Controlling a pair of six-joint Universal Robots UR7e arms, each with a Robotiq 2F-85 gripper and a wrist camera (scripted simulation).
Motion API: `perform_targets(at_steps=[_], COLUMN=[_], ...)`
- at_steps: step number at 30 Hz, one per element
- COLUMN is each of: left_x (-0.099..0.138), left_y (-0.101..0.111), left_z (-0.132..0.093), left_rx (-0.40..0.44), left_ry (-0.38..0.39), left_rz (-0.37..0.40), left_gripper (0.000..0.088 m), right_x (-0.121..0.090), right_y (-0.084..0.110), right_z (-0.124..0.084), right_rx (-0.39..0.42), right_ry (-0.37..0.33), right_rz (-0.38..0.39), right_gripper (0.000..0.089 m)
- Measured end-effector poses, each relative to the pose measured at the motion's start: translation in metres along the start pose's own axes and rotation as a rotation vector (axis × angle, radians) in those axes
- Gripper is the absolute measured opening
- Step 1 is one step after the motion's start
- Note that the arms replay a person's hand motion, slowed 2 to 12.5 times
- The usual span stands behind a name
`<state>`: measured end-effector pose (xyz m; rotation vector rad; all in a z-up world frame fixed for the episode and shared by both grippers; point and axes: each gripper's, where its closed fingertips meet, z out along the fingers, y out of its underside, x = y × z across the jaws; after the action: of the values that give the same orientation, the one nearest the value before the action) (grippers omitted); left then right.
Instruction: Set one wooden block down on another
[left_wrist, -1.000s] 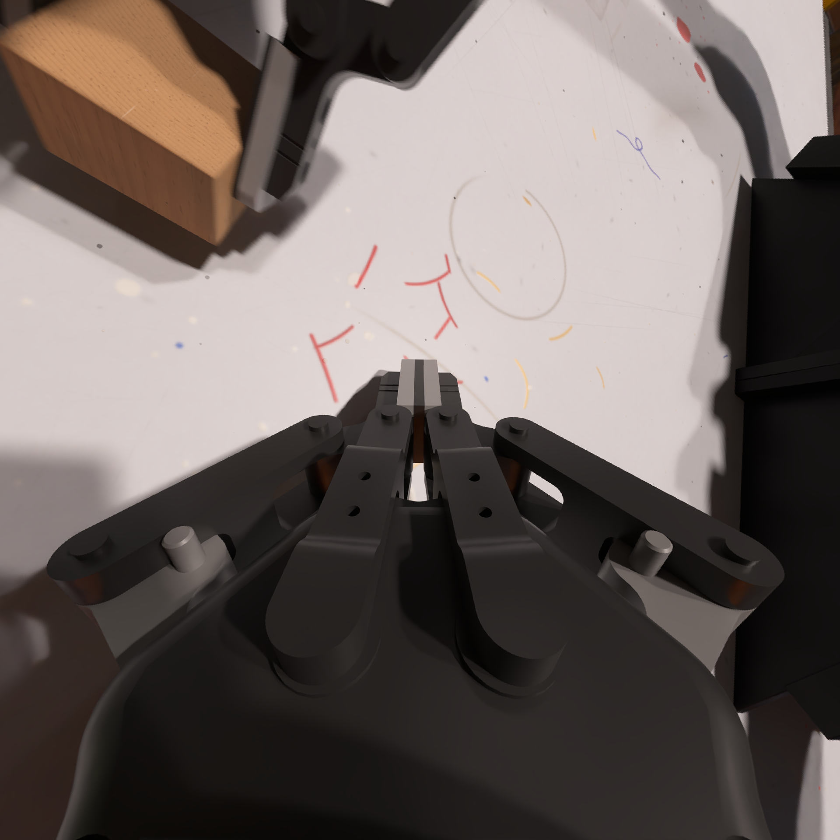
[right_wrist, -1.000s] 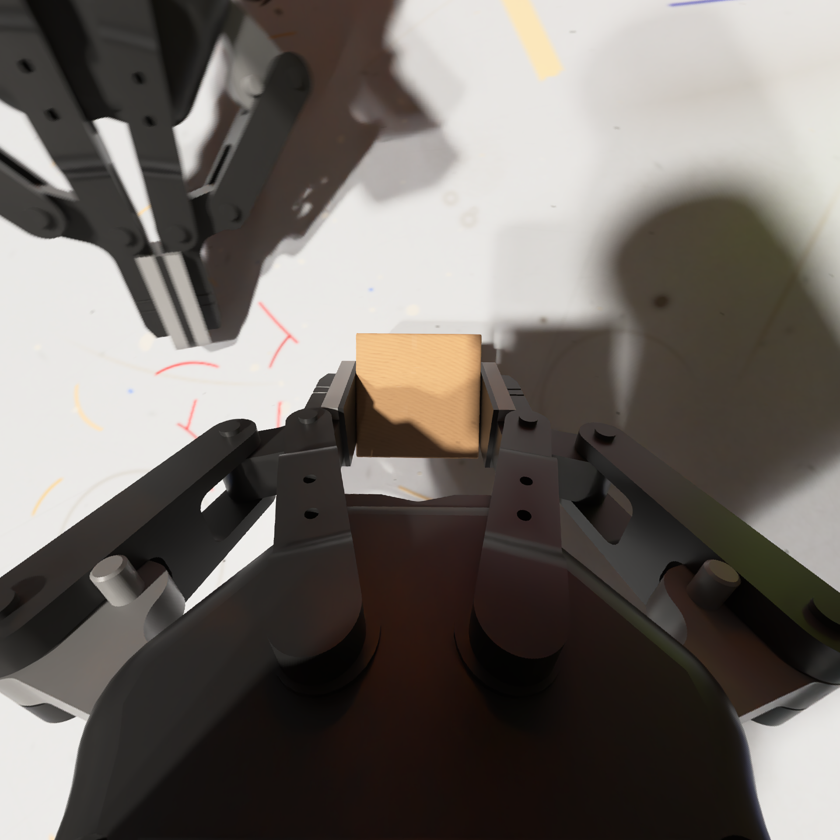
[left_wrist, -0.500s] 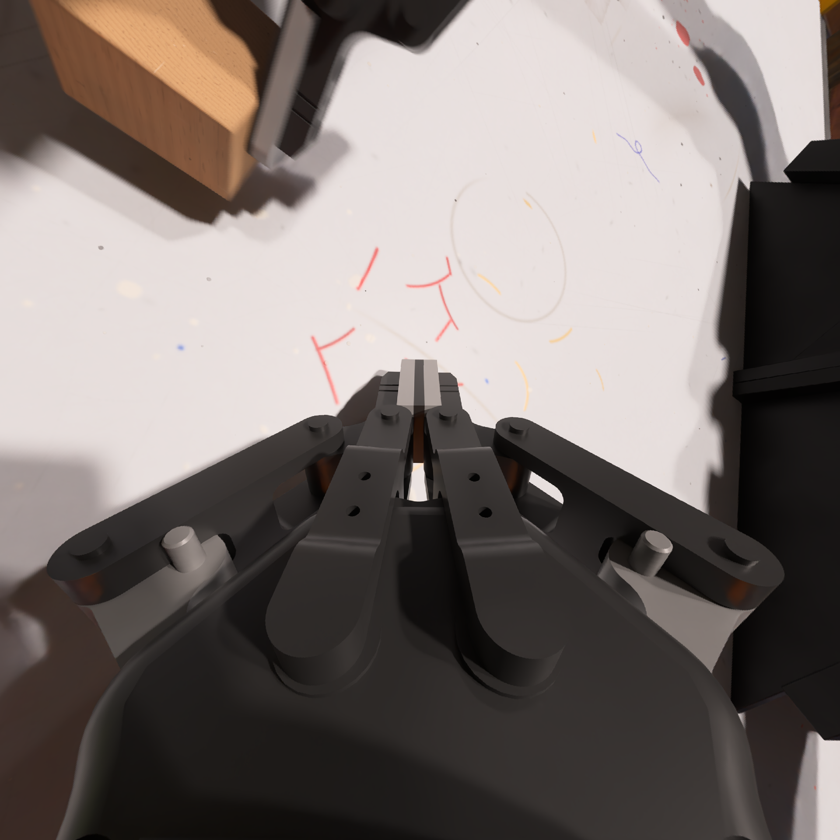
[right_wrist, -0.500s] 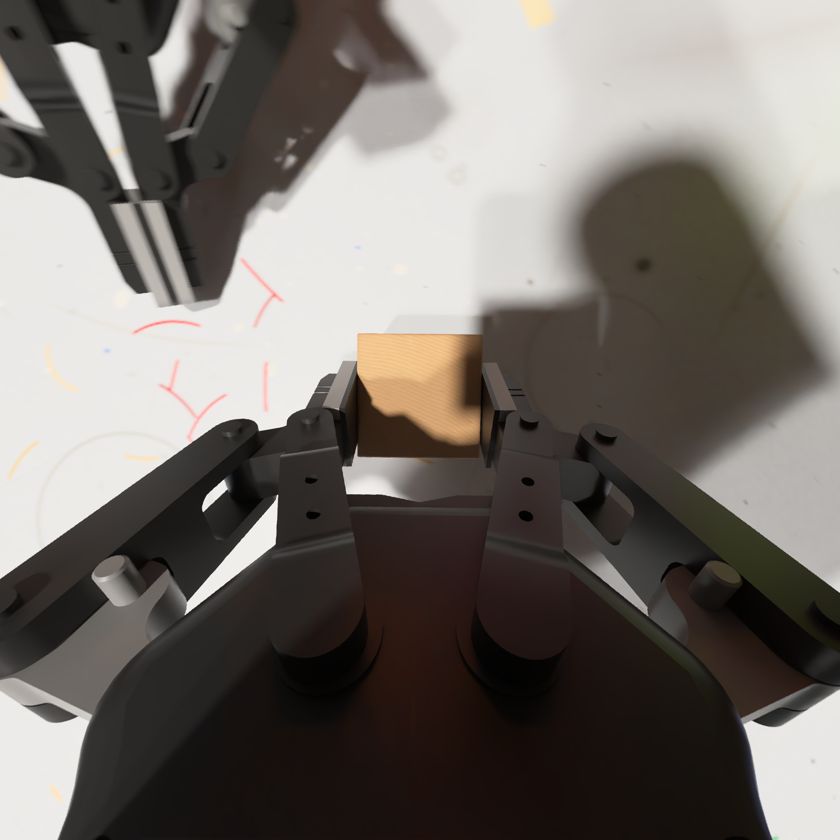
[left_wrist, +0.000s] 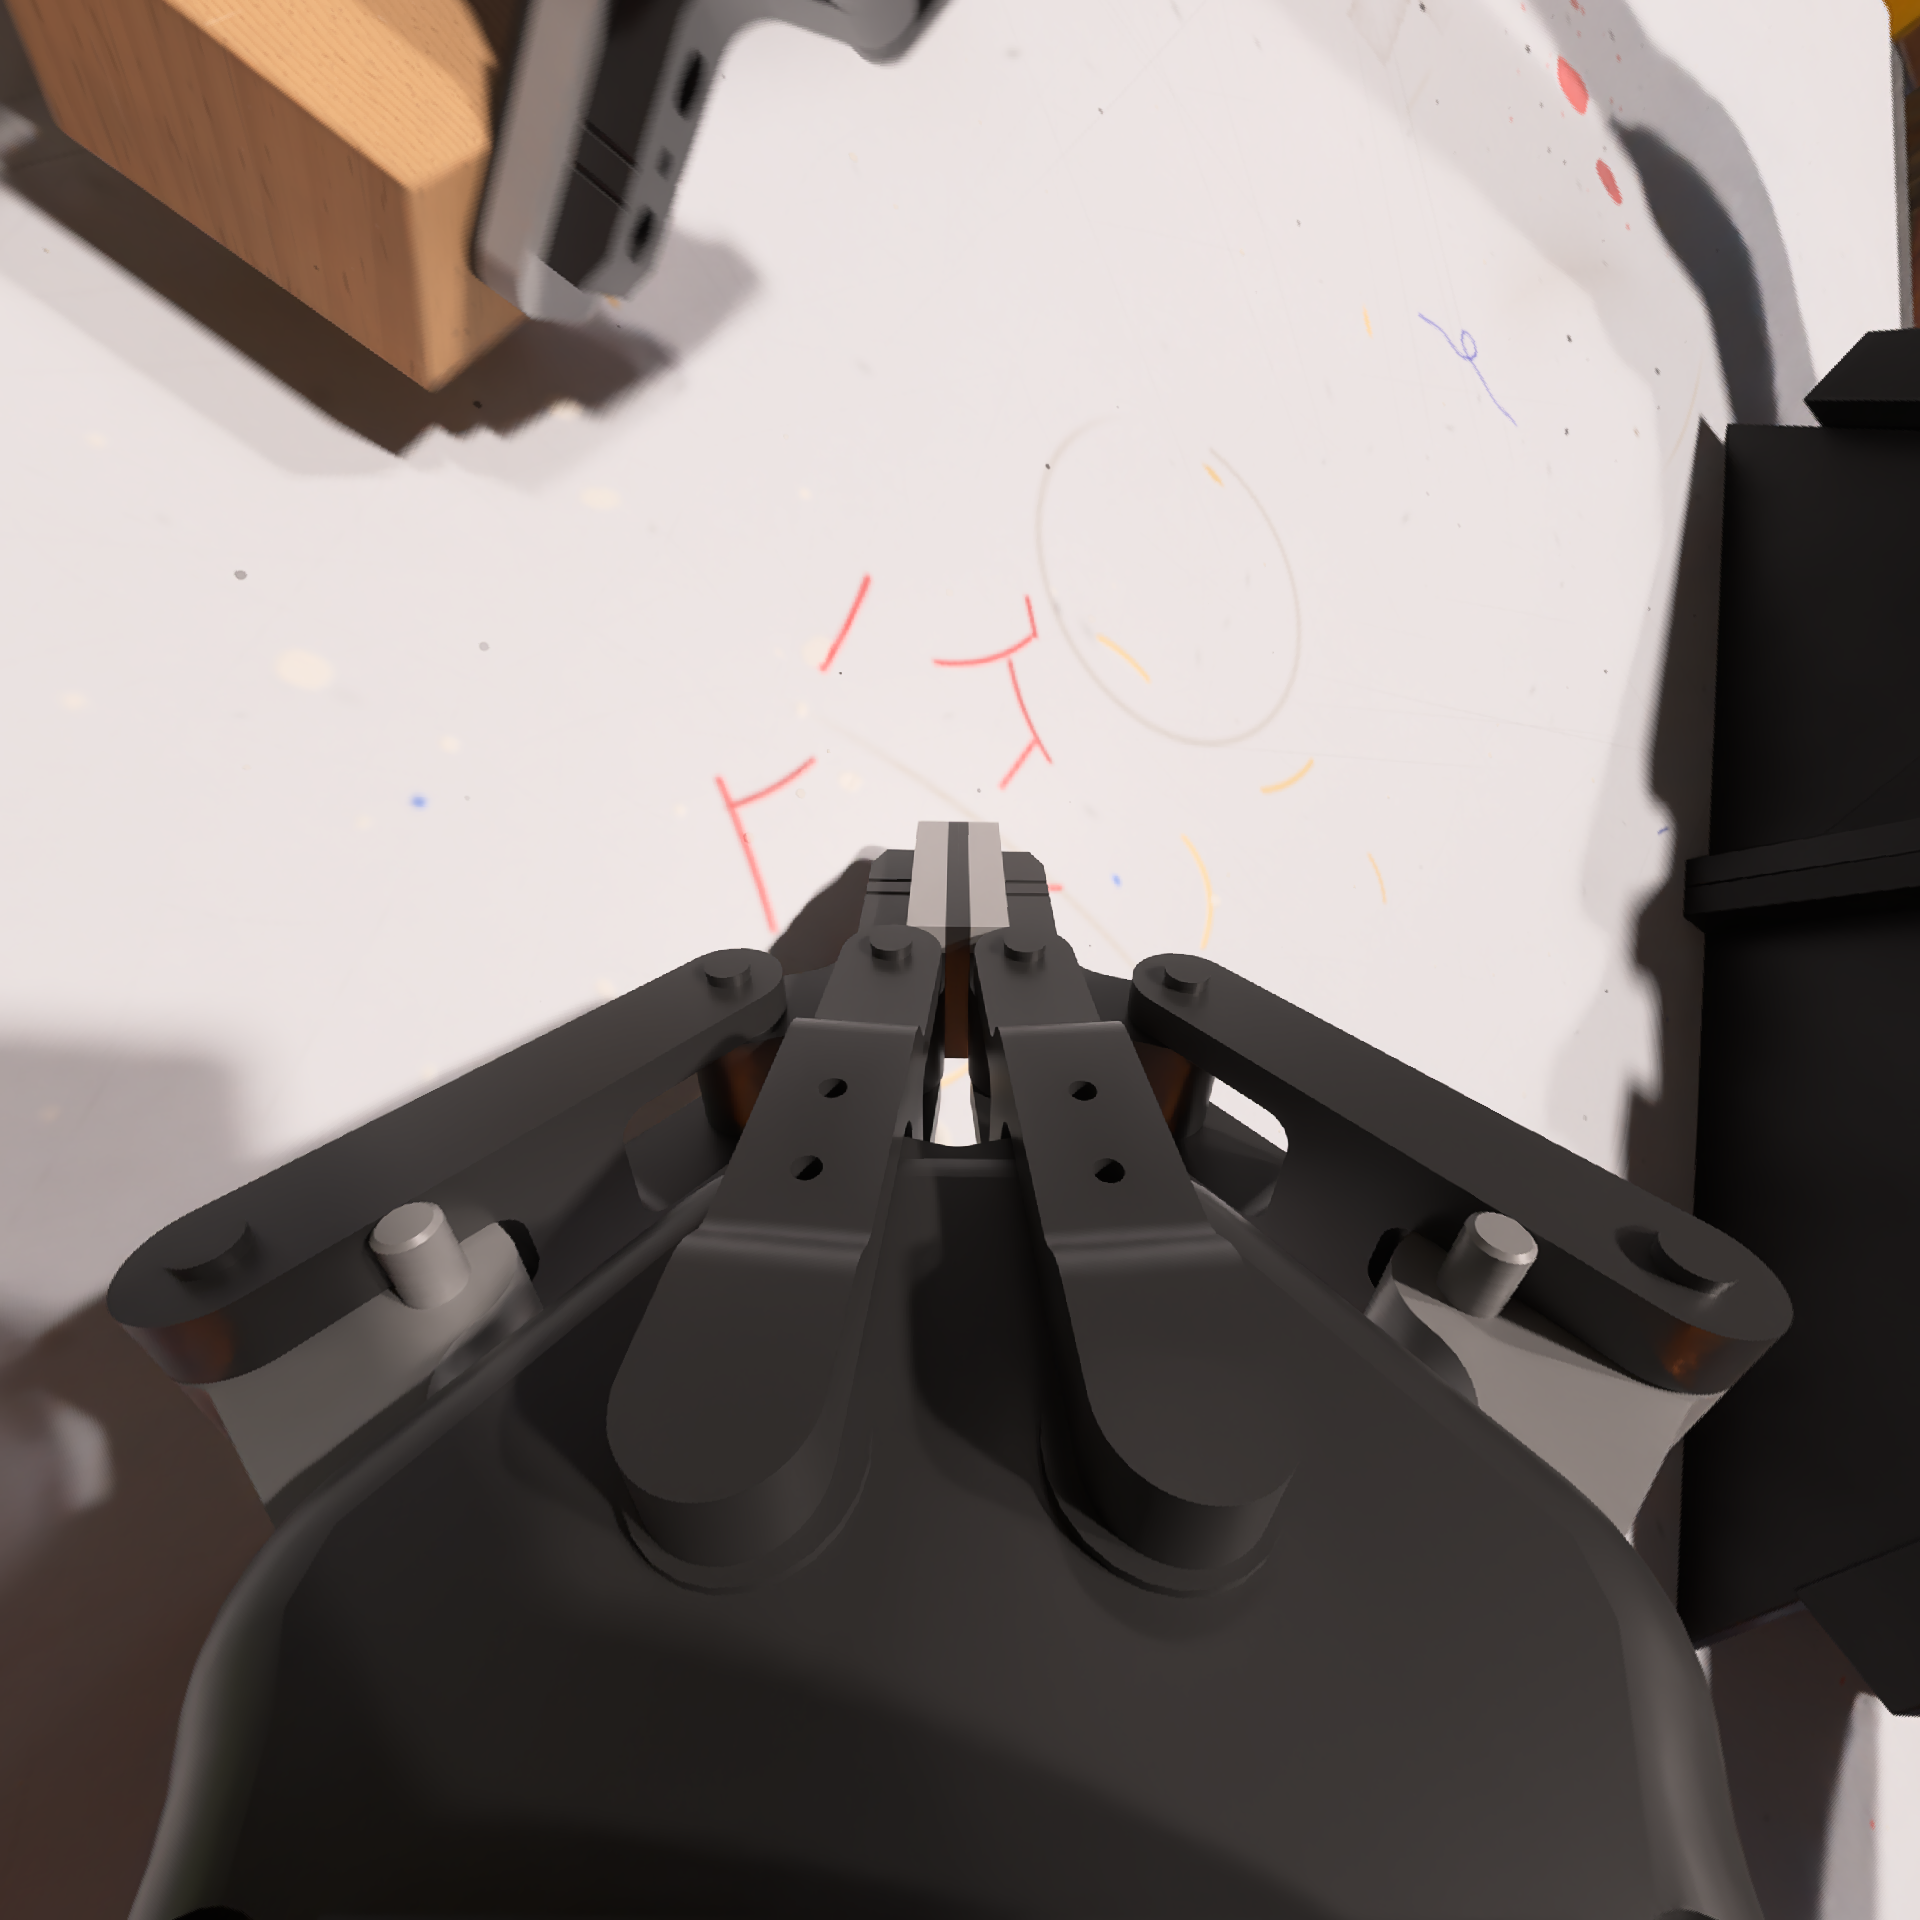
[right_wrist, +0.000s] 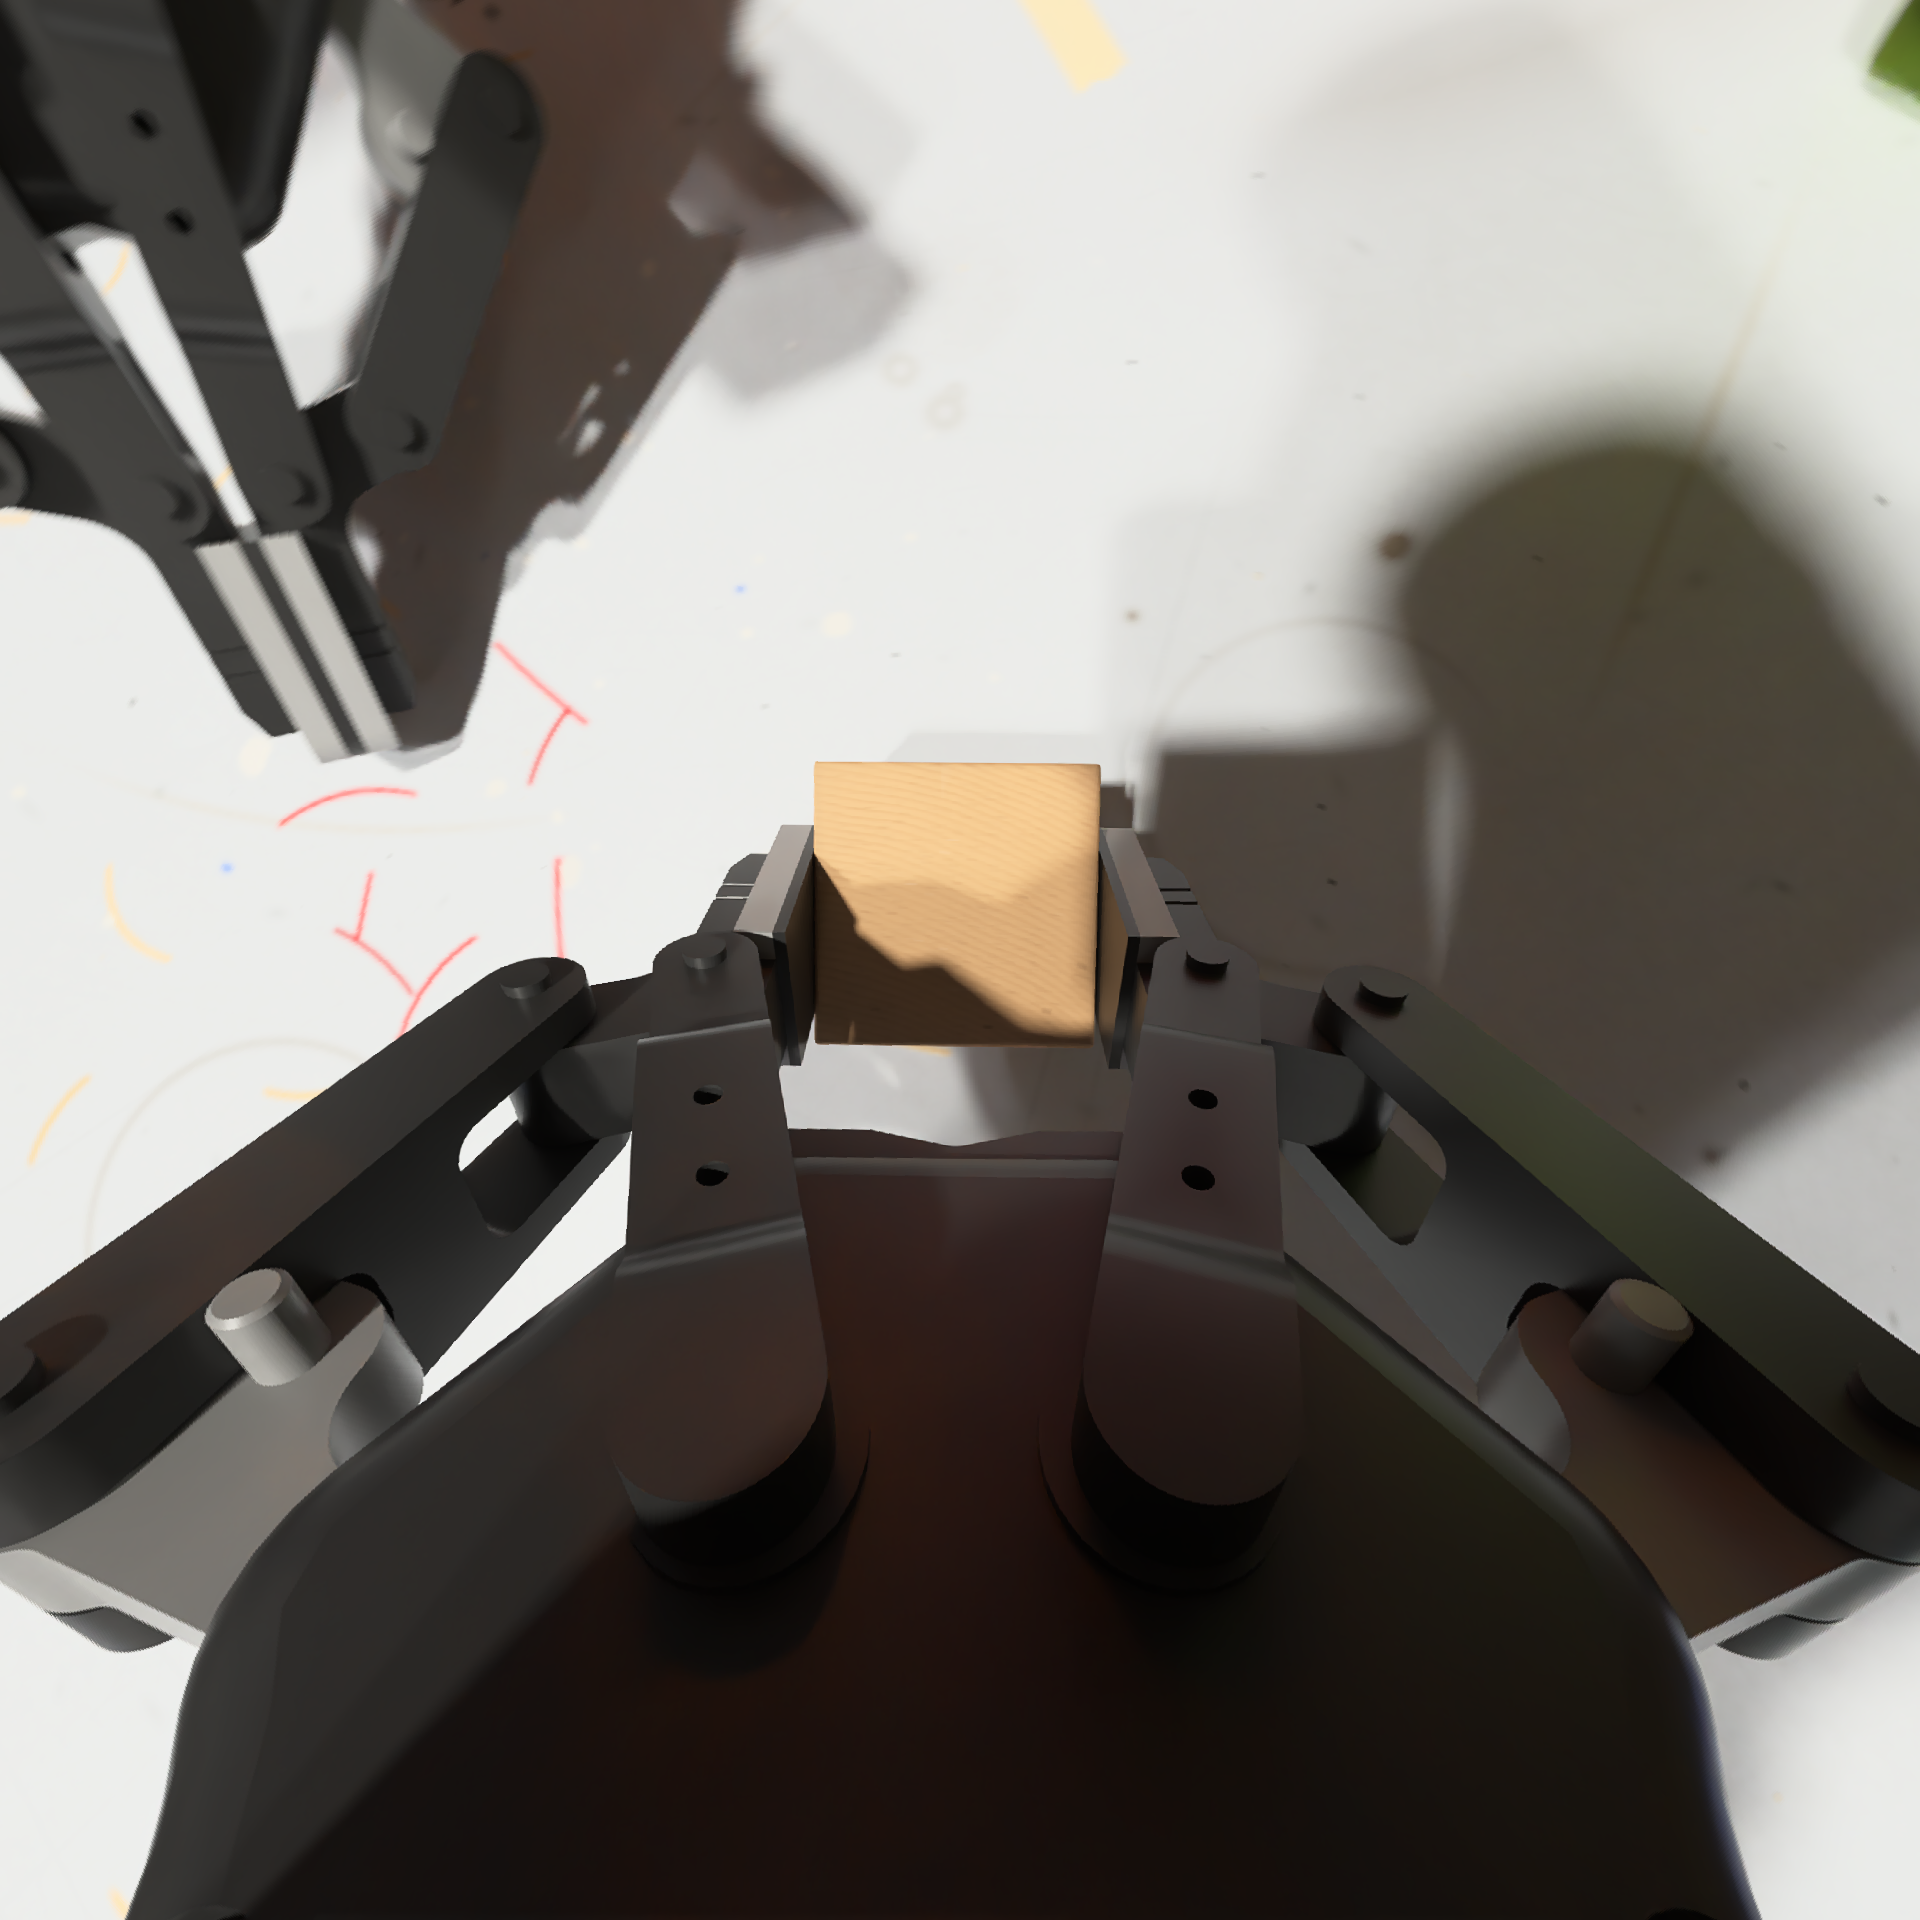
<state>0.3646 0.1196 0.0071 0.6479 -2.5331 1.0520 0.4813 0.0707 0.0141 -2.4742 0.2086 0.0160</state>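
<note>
My right gripper (right_wrist: 956, 862) is shut on a wooden block (right_wrist: 956, 894) and holds it above the white table (right_wrist: 1039, 468). The block's top face is half in shadow. The same block (left_wrist: 260, 156) shows at the top left of the left wrist view, with one right finger (left_wrist: 582, 156) against its side. My left gripper (left_wrist: 956, 868) is shut and empty, low over red pen marks (left_wrist: 997, 665) on the table. It also shows at the upper left of the right wrist view (right_wrist: 301, 644). No second block is in view.
A tall black body (left_wrist: 1818, 935) stands along the right edge of the left wrist view. A green object (right_wrist: 1896, 52) peeks in at the top right corner of the right wrist view. Large shadows lie on the table to the right of the held block.
The right gripper has carried the block up and to the left in the left wrist view, away from the left gripper. The left gripper has not moved.
</note>
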Motion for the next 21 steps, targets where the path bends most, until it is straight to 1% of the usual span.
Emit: perform_targets(at_steps=[3, 7, 9, 12, 14, 16, 21], left_x=[0.0, 0.0, 0.0, 0.0, 0.0, 0.0, 0.0], left_y=[0.0, -0.001, -0.001, -0.002, -0.002, -0.002, -0.003], left_z=[0.0, 0.001, 0.001, 0.002, 0.002, 0.002, 0.003], left_rx=[0.0, -0.002, -0.002, -0.002, -0.002, -0.001, 0.001], left_ry=[0.0, 0.003, 0.004, 0.004, 0.003, 0.003, 0.0], left_rz=[-0.002, -0.002, -0.002, -0.005, -0.006, -0.007, -0.008], left_gripper=[0.0, 0.0, 0.0, 0.0, 0.0, 0.0, 0.0], right_x=[-0.017, -0.039, -0.044, -0.043, -0.04, -0.035, -0.013], right_y=[-0.001, 0.0, 0.0, 0.002, 0.002, 0.003, 0.009], right_z=[0.001, 0.003, 0.003, 0.002, 0.001, 0.0, -0.005], right_rx=[-0.039, -0.086, -0.104, -0.117, -0.112, -0.099, -0.041], right_ry=[-0.031, -0.074, -0.081, -0.065, -0.052, -0.039, 0.011], right_rz=[-0.078, -0.161, -0.192, -0.215, -0.205, -0.179, -0.077], right_gripper=[0.0434, 0.0434, 0.0434, 0.0434, 0.0434, 0.0434, 0.0434])
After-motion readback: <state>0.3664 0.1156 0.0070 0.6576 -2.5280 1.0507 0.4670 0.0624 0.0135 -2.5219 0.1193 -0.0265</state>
